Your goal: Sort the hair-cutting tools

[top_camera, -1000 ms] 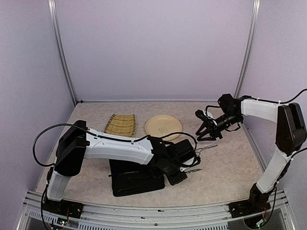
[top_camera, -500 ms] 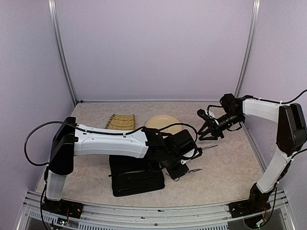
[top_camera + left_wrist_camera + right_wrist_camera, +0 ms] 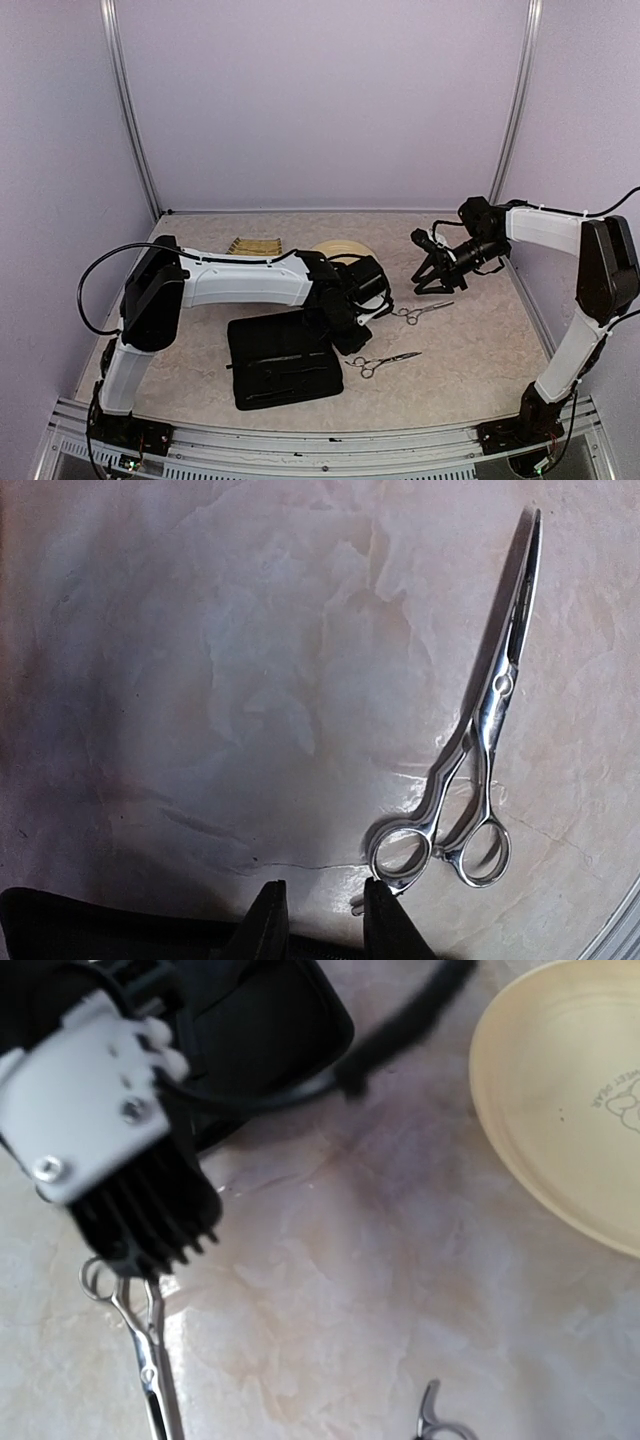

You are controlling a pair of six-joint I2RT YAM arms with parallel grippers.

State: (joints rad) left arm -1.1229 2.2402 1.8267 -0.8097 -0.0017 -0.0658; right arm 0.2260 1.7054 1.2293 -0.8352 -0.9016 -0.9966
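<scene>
Two scissors are lying loose on the table: near scissors just right of the black case, far scissors beyond them. Left gripper is pulling back toward the case after covering the near pair. Its jaws are sitting narrow with nothing between them, so I'm reading this as a release or a missed pick. Right gripper is hanging spread and empty above the far pair. Nothing is looking sorted yet.
</scene>
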